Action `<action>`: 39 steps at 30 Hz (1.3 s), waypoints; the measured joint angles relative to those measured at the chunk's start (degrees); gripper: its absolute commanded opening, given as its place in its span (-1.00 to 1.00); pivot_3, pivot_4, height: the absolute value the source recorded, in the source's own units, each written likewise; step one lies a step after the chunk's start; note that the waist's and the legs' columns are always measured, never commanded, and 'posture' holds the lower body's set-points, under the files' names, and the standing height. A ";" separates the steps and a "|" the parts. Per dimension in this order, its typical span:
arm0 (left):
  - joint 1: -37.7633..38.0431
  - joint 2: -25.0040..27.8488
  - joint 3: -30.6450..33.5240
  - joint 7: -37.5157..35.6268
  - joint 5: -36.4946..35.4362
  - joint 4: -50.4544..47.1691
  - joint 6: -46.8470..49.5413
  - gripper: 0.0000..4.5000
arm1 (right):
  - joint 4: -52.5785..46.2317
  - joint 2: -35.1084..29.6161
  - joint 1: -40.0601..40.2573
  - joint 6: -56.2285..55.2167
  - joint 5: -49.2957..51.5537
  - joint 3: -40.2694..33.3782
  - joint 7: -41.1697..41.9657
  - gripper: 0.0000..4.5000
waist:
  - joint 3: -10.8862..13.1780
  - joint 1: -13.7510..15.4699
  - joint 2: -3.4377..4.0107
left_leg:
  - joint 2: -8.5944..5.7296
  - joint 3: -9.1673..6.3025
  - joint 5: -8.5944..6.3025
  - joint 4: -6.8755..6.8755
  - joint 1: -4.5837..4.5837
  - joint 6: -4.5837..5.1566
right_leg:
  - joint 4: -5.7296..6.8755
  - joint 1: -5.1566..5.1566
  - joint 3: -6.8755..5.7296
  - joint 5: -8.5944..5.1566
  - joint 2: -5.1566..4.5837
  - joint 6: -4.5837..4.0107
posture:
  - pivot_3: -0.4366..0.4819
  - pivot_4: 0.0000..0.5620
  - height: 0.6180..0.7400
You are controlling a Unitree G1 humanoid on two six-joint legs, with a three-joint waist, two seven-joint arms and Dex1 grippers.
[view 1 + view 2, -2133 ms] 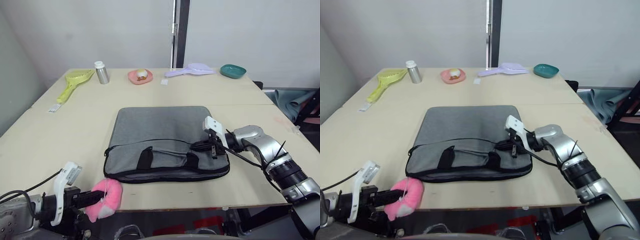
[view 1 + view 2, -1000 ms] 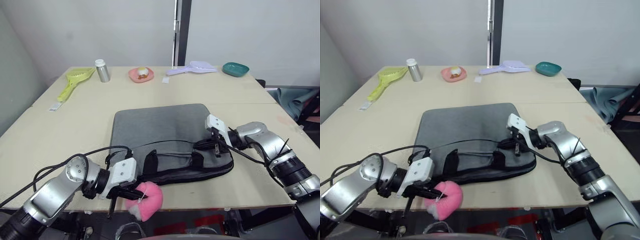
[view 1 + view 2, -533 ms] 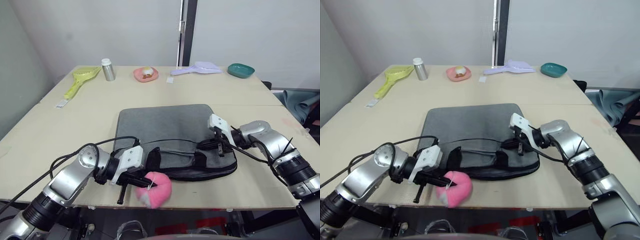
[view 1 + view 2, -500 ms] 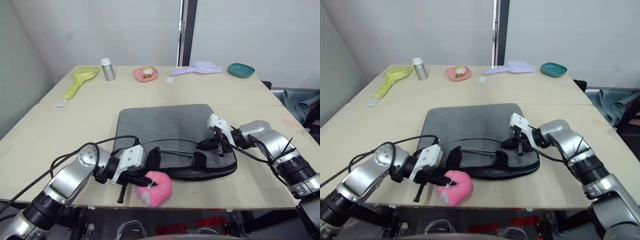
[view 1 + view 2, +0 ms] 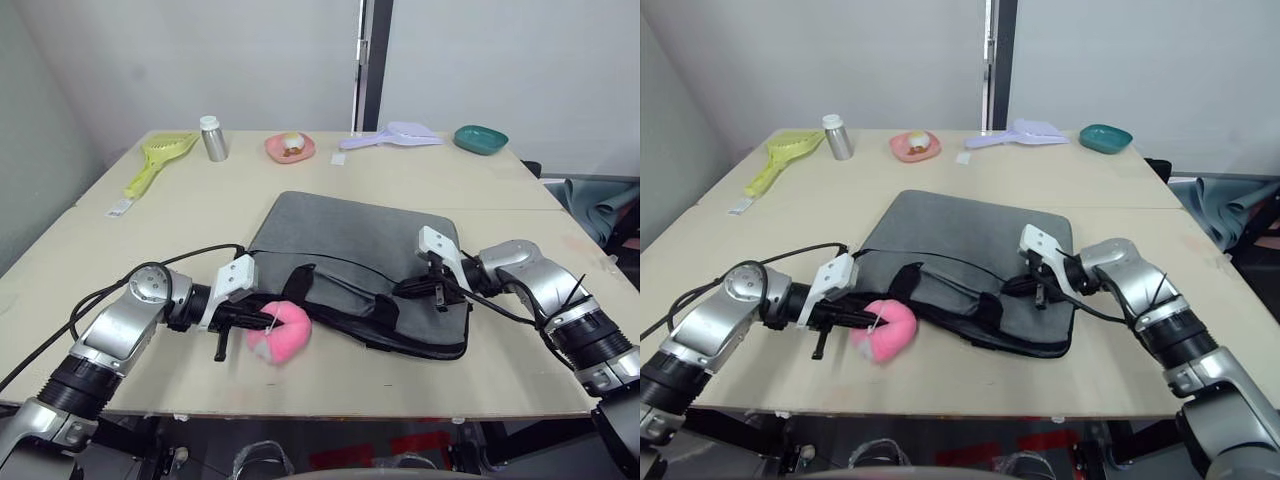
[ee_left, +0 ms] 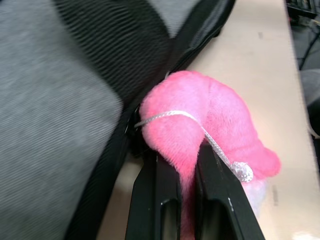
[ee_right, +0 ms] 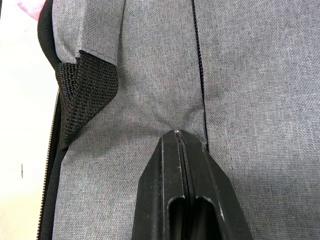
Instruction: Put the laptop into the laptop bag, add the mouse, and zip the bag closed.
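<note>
The grey laptop bag lies askew on the table, its handles and black zipper edge toward me. My left gripper is shut on a pink plush toy and holds it against the bag's near left edge; the left wrist view shows the fingers pinching the plush. My right gripper is shut, its tips on the bag's top by the right handle, touching the grey fabric beside a black zipper line. The laptop and the mouse are out of view.
Along the table's far edge stand a yellow-green scoop, a silver bottle, a pink dish, a lilac scoop and a teal bowl. A small white tag lies at the left.
The bag has turned: its left end swung away from me while the right gripper stayed on it. The left gripper with the plush moved left and farther onto the table.
</note>
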 measured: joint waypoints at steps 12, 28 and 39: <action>-7.24 -6.12 -11.59 0.46 9.40 -5.67 -1.46 -0.98 | -0.05 0.13 0.21 0.53 0.00 -0.68 0.06 -1.00 | 0.18 -0.06 -0.06 | 0.00 0.07 0.00 0.02 0.02 0.01 | 0.02 0.00 0.07 0.01 -0.01 -0.02 | -0.05 -0.47 1.00; -15.33 -20.67 -19.24 -1.55 10.83 0.89 2.66 -0.98 | 0.93 0.84 -0.97 0.78 -0.26 -0.51 0.30 -1.00 | 0.29 -0.46 -0.16 | -0.02 0.07 0.03 0.12 0.02 0.05 | 0.15 0.00 0.08 0.04 -0.02 -0.07 | -0.05 -0.47 1.00; -17.52 -22.85 -17.09 -3.27 5.73 3.96 8.69 -0.65 | 0.71 1.10 -0.86 0.78 -0.66 -0.71 0.29 -1.00 | 0.58 -0.60 -0.18 | -0.02 0.08 0.03 0.22 0.01 0.08 | 0.22 0.00 0.11 0.05 -0.03 -0.09 | -0.05 -0.47 1.00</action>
